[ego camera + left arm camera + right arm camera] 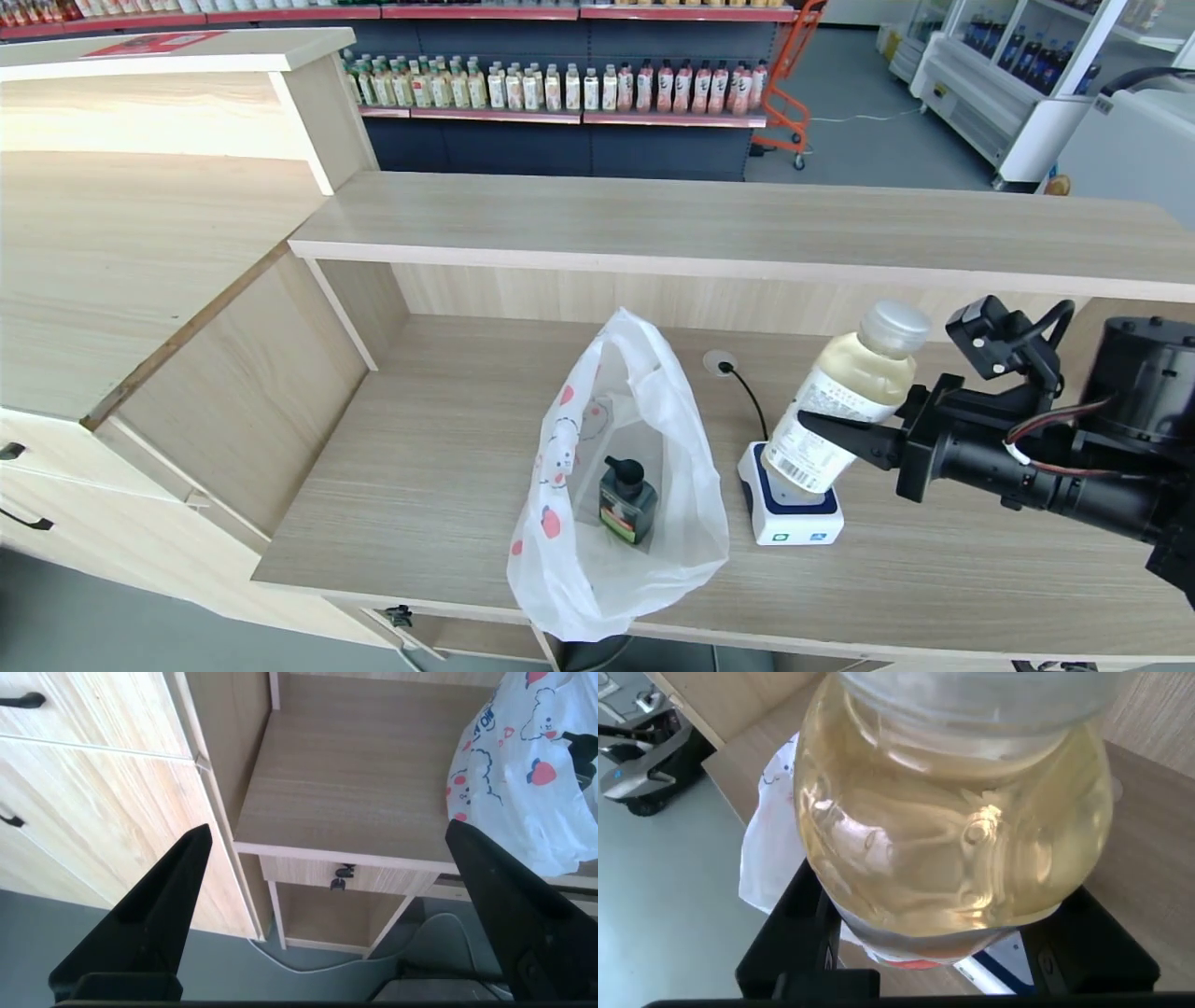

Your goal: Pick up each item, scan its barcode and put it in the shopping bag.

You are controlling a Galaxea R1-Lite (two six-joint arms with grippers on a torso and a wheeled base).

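Observation:
My right gripper is shut on a bottle of pale yellow drink with a white label and a grey cap, holding it tilted, its barcode end just above the white and blue scanner. From the right wrist, the bottle looms close between the fingers. The white shopping bag with red prints stands open to the left of the scanner, a small dark pump bottle inside it. My left gripper hangs open higher than the counter, off its front edge, beside the bag.
The work surface is a light wooden counter with a raised shelf behind it and a side wall at the left. A black cable runs from the scanner to a hole in the counter. Drawers sit under the counter at the left.

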